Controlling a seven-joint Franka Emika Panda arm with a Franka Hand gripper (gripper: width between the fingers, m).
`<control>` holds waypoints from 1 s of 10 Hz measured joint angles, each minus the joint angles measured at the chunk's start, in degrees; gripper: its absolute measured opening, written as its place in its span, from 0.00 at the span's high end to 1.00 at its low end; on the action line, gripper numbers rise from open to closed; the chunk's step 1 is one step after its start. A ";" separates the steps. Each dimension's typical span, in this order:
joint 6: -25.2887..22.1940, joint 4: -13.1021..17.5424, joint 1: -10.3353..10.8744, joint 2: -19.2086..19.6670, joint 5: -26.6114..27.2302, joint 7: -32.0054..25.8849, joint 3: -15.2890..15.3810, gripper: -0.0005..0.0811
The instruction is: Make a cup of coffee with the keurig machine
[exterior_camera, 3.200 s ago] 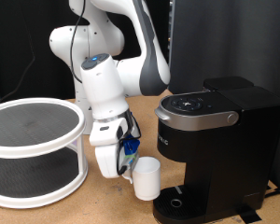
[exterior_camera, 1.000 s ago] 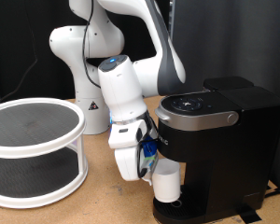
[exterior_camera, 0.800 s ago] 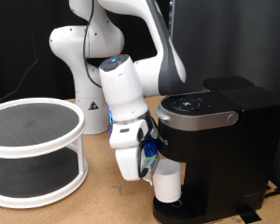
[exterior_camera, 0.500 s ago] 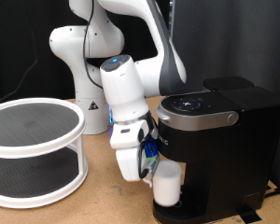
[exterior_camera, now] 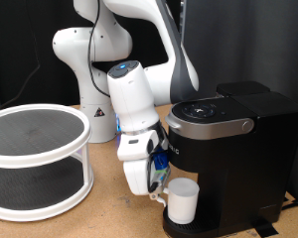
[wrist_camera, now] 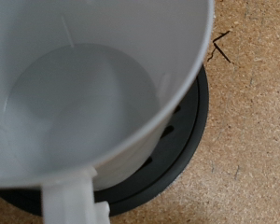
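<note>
1. The gripper [exterior_camera: 159, 188] hangs low at the front of the keurig machine [exterior_camera: 228, 159], right beside the cup [exterior_camera: 182, 201], on the cup's side away from the machine. Its fingers are hidden behind the hand and the cup, so I cannot tell whether they are apart, together, or clamped on the cup.
2. The cup stands upright under the machine's overhang, on or just above the round drip tray [wrist_camera: 177, 140]. The wrist view looks straight down into the empty cup [wrist_camera: 84, 84], with its handle [wrist_camera: 75, 201] at the picture's edge and the tray's dark rim showing past one side.
3. Risk, as I judge it: the cup sits off-centre on the tray, so a sideways pull of the hand could drag or tip it. If the fingers are around the handle, an uneven retreat would catch it.
4. The machine's lid [exterior_camera: 214, 111] is down, just above the gripper's side, so a careless lift could knock its silver edge.
5. A white two-tier round shelf [exterior_camera: 35, 159] stands well apart from the gripper, on the side away from the machine, on the wooden table [exterior_camera: 99, 220]. It blocks nothing here.
</note>
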 joint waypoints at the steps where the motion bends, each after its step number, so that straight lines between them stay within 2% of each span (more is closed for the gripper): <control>1: 0.00 0.00 -0.01 0.00 0.19 -0.05 0.03 0.23; 2: 0.00 0.00 -0.07 -0.03 0.95 -0.54 0.20 0.23; 3: -0.06 -0.01 -0.23 -0.16 2.65 -1.70 0.54 0.05; 4: -0.95 -0.04 -0.64 -0.65 4.77 -3.71 0.90 0.02; 5: -3.09 -0.05 -1.29 -1.72 7.02 -6.30 0.92 0.02; 7: -8.60 -0.52 -3.18 -5.19 7.84 -8.56 0.44 0.01; 10: -14.12 -2.27 -5.05 -10.61 4.64 -8.42 -1.15 0.01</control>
